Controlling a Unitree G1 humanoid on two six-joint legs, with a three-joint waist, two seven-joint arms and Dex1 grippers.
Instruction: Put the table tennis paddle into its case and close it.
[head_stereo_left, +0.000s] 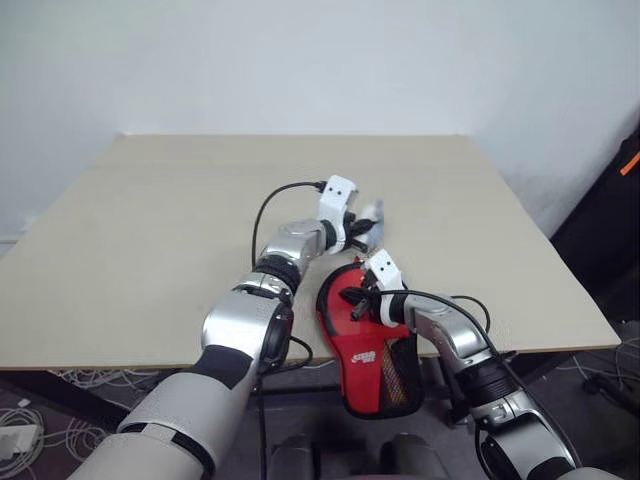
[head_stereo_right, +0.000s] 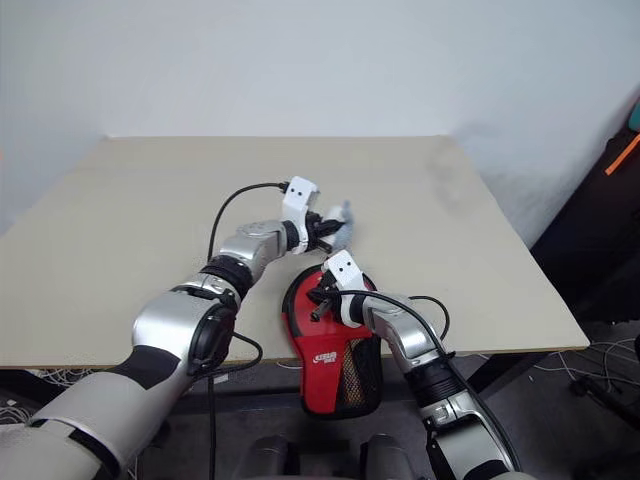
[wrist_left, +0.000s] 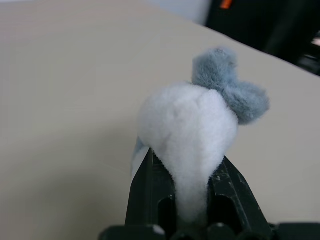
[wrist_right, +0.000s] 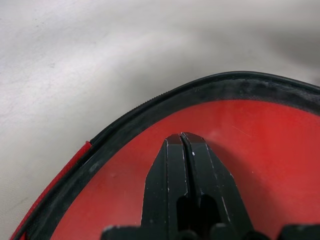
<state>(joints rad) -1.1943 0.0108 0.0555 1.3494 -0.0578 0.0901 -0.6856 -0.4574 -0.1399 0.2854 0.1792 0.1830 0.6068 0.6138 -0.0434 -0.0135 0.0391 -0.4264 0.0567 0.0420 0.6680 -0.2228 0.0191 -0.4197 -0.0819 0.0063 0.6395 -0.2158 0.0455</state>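
The soft red paddle-shaped zip case with a black mesh panel (head_stereo_left: 365, 345) lay at the near edge of the pale beige table (head_stereo_left: 150, 250). Its long axis ran near to far: the round head pointed away and the narrow mesh end hung past the table's near edge.

The right gripper (wrist_right: 182, 137), its fingers pressed together on nothing, rested tip-down on a red surface edged in black. I could not tell whether that was the case's skin or the red rubber face of the table tennis paddle, so the paddle's place stayed unsure, though probably inside.

Just beyond the case's head, the left gripper (wrist_left: 187, 165) was clamped on a fluffy white tuft with a grey bow (wrist_left: 200, 120). Whether the tuft was tied to the zip could not be seen.

The overhang was the main risk. Any pull toward the robot could drag the case off the edge, since closed fingertips only pinned it. The soft tuft might also slip from the grip, or the zip might snag on the curve
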